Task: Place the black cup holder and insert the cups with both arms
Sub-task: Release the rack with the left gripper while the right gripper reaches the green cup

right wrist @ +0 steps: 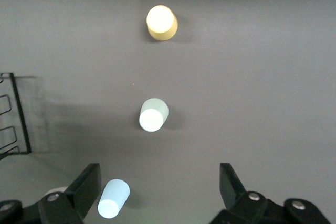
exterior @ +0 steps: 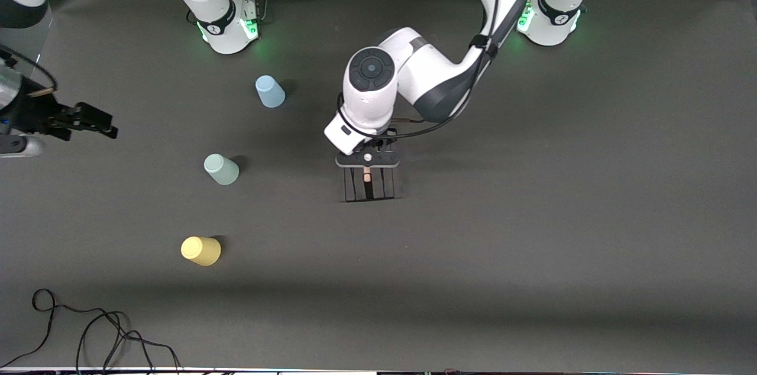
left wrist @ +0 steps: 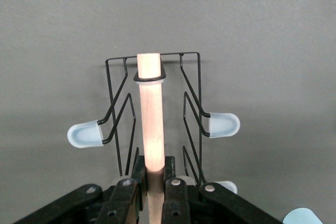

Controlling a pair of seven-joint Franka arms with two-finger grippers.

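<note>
The black cup holder (exterior: 369, 184) stands on the table's middle, its wooden top rod (left wrist: 149, 108) clamped between the pads of my left gripper (left wrist: 154, 169), which is shut on it from above (exterior: 367, 171). Pale-tipped pegs (left wrist: 223, 124) stick out to both sides. Toward the right arm's end stand three upturned cups: light blue (exterior: 270, 91), grey-green (exterior: 222, 169) and yellow (exterior: 201, 251), the yellow nearest the front camera. My right gripper (exterior: 100, 122) hangs open and empty high over that end of the table. Its wrist view shows the cups below (right wrist: 153, 115) between its fingers (right wrist: 89, 182).
The table is covered by a dark grey mat (exterior: 532, 215). A loose black cable (exterior: 89, 333) lies at the front edge toward the right arm's end. Both arm bases (exterior: 230, 23) glow green along the back edge.
</note>
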